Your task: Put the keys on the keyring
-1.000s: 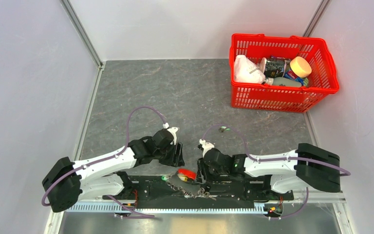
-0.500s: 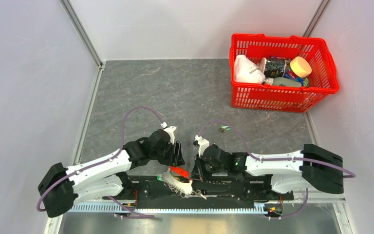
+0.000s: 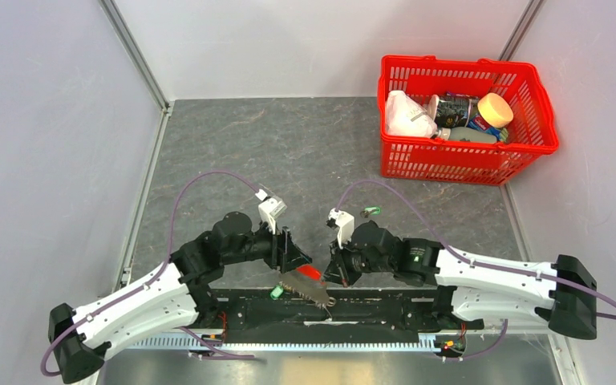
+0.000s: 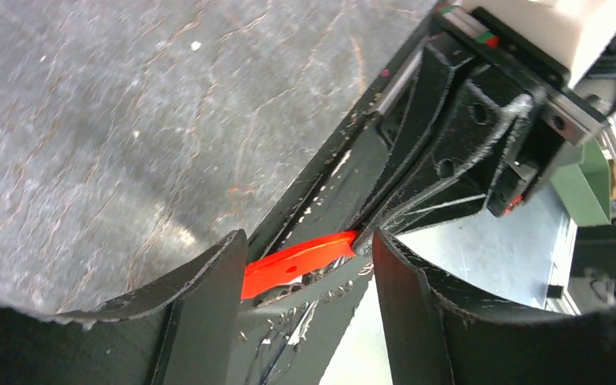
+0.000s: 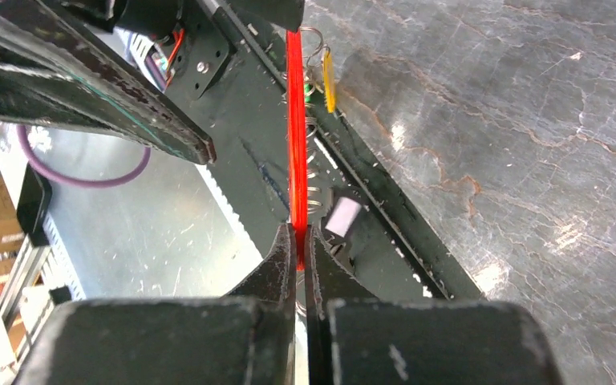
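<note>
Keyring (image 5: 295,120) runs lengthwise straight out from pinching right hand (image 5: 298,234) into wide-spread left hand (image 4: 306,242).

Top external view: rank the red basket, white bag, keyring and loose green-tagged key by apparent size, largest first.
1. red basket
2-3. white bag and keyring: similar, and the keyring is partly hidden, so unranked
4. loose green-tagged key

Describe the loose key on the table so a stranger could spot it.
From the red basket in the far right corner, come toward the right arm. Just beyond its wrist, on bare grey tabletop, lies a small key with a green tag. It lies alone, away from the bunch on the keyring.
</note>
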{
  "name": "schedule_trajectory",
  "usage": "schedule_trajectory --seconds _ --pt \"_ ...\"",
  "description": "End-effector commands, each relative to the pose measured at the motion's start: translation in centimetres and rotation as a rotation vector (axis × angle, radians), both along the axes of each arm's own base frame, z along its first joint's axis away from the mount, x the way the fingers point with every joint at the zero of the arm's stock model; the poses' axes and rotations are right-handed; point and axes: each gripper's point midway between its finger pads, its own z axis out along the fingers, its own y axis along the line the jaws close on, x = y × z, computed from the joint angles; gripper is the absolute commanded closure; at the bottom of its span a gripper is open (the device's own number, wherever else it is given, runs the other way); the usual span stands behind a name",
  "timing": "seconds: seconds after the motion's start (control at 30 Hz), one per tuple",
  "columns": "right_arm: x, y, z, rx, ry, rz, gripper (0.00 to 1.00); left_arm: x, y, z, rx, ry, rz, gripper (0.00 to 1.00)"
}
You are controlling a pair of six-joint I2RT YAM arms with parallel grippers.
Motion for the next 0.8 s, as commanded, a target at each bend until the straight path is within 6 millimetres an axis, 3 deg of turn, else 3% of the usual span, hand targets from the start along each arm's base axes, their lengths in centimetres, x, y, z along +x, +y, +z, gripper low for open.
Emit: schedule_trajectory --seconds 0.0,0.13,0.4,0.57,0.77 --pt "-1.4 0.5 5.5 0.114 -0.039 0.140 1.00 -0.8 -1.4 5.9 -0.144 -0.197 -0.152 0.34" --pt "-2.8 -0.3 8.6 0.162 -0.058 0.233 1.00 -1.7 -1.7 8.1 -0.198 -0.250 -0.220 0.34" --pt "-4.6 -1.6 13.5 0.228 -0.097 0.351 1.00 -5.5 -1.9 11.8 -0.316 -0.310 -0.445 0.34" --pt "-4.7 -2.2 15.2 0.228 -0.138 0.378 1.00 -7.9 -1.6 13.4 -0.365 -0.310 -0.590 0.34" --pt "-4.4 -2.5 16.5 0.222 -0.184 0.380 1.00 -9.6 -1.3 13.6 -0.355 -0.256 -0.713 0.35"
